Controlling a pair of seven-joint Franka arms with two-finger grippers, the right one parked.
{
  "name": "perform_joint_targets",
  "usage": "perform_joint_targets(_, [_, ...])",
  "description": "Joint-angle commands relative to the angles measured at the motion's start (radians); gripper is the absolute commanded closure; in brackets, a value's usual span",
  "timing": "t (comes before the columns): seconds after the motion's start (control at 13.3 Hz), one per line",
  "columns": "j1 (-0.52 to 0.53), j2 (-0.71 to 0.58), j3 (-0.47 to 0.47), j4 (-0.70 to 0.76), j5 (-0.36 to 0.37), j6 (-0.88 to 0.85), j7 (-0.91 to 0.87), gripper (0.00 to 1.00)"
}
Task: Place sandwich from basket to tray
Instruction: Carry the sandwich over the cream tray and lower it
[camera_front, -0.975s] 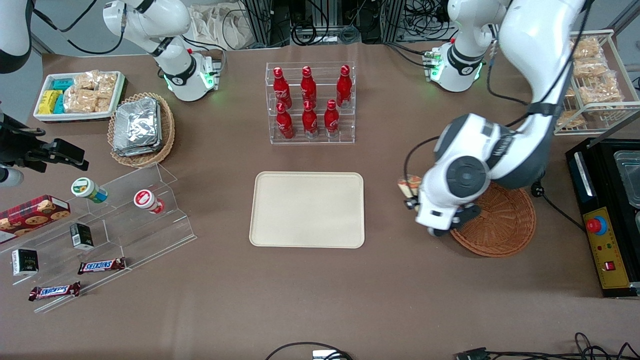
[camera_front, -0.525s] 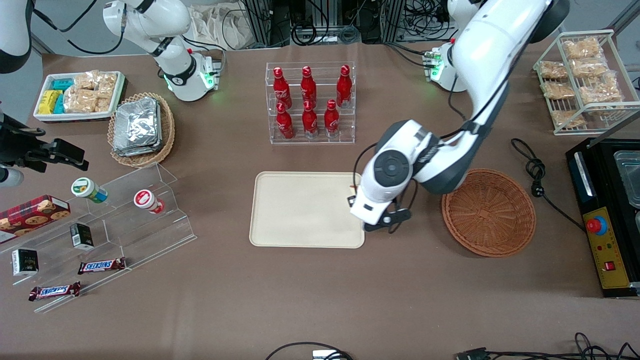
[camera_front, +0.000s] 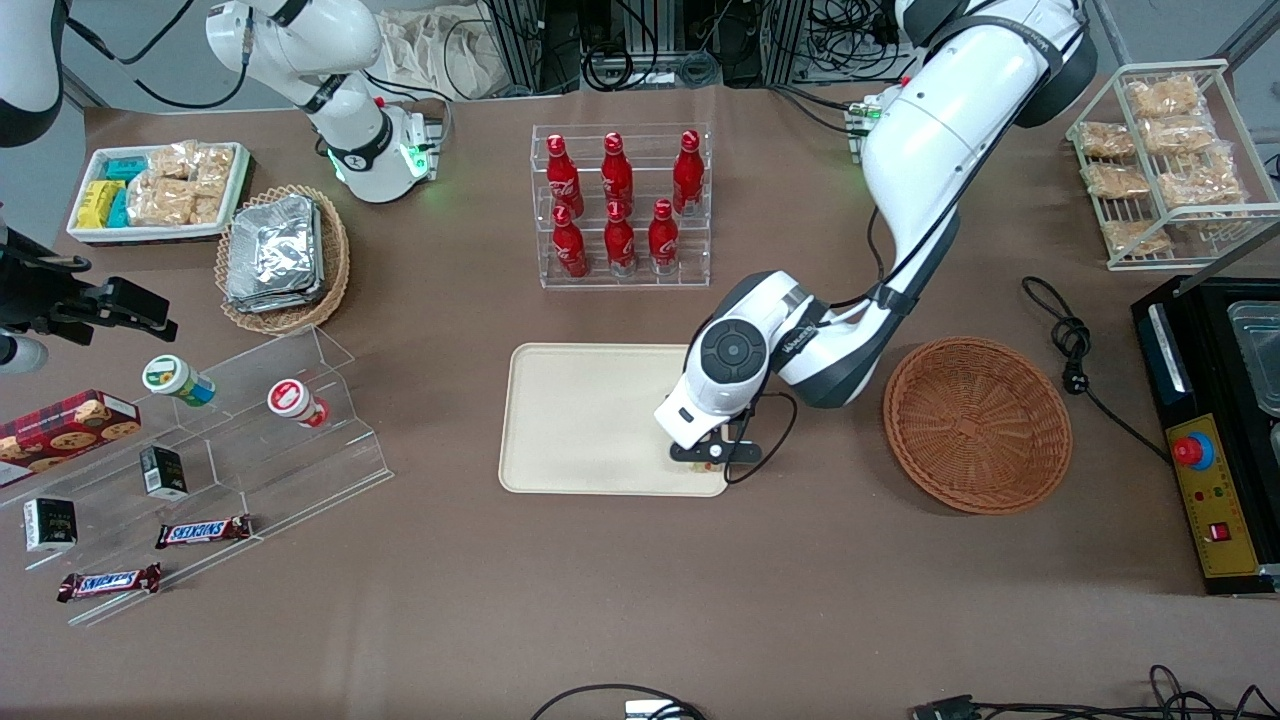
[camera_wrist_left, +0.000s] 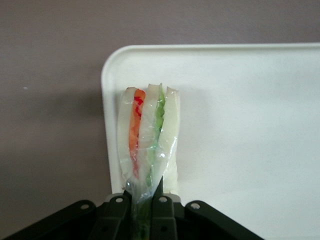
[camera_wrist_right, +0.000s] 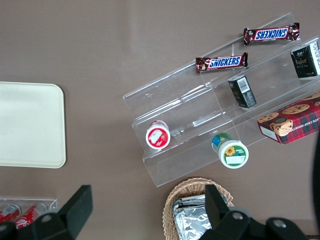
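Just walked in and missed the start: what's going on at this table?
The left arm is moving a sandwich from the basket to the tray. Its gripper is shut on the wrapped sandwich and hangs over a corner of the tray, on the side nearest the basket and the front camera. The basket has nothing in it. The sandwich is not yet released onto the tray.

Red bottles (camera_front: 620, 205) in clear rack, Snickers bars (camera_front: 203, 531) nearby.
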Motion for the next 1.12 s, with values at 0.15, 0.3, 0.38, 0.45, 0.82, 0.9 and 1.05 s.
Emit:
perform_joint_targets(0.15, [-0.055,0.016,0.009,0.035,0.022,0.003,0.008,0.00])
perform_joint_targets(0.3, [-0.043,-0.013,0.008,0.031,0.019,-0.018,0.011,0.00])
perform_joint_targets(0.38, [-0.043,-0.024,0.009,0.031,0.018,-0.025,0.006,0.00])
perform_joint_targets(0.45, [-0.039,-0.040,0.009,0.029,0.016,-0.028,0.003,0.00])
perform_joint_targets(0.82, [0.064,-0.256,0.009,-0.117,0.004,-0.062,-0.021,0.00])
perform_joint_targets(0.9, [0.090,-0.322,0.006,-0.192,0.003,-0.046,-0.021,0.00])
perform_joint_targets(1.05, [0.110,-0.430,0.006,-0.321,-0.001,-0.046,-0.021,0.00])
